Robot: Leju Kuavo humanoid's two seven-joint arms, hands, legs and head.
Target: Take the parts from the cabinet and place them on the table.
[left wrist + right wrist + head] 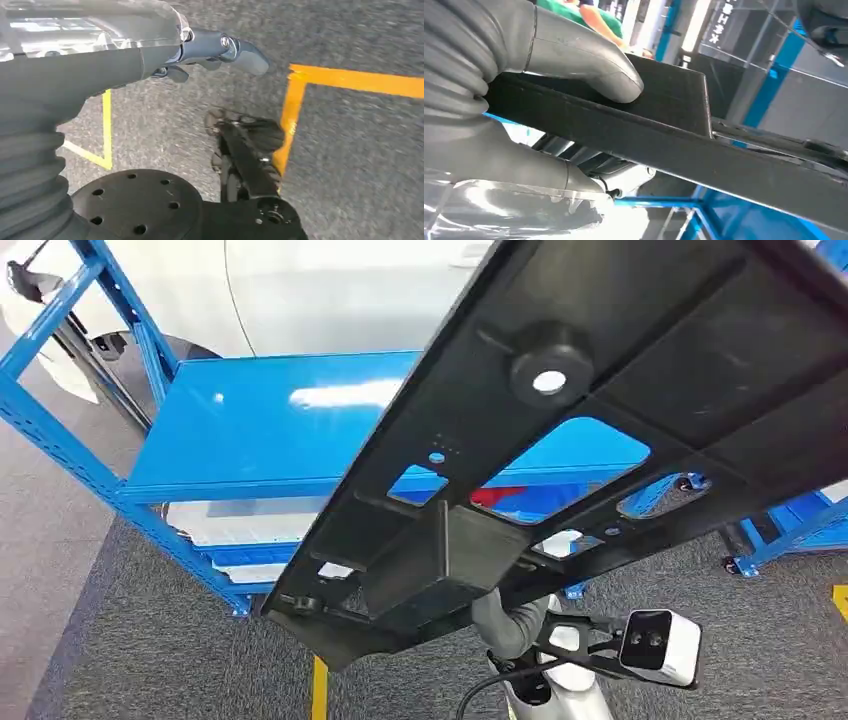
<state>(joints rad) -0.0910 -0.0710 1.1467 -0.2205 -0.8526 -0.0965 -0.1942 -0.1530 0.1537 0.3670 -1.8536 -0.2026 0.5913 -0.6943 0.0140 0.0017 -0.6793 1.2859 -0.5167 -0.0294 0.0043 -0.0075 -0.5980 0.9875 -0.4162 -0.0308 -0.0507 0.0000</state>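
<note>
Black panel part (600, 440) up high, tilted across the head view above the blue cabinet shelf (260, 430) | right hand (524, 90) clamps its edge, thumb pressed on top | left hand (220, 50) over grey floor (350, 150), fingers loosely apart, holding nothing

Floor: grey speckled carpet (150, 660) throughout; yellow tape lines (345, 80) marking right-angled bays on it, with a short yellow strip (319, 690) in the head view; a paler, smoother strip of floor (40, 540) beside the carpet. Furniture: blue steel rack (250, 430) with a glossy flat shelf reflecting overhead light; white trays (240, 522) on the tier beneath; blue castered frame (780, 530) near it. Behind the rack: a white curved panel (320, 290).
</note>
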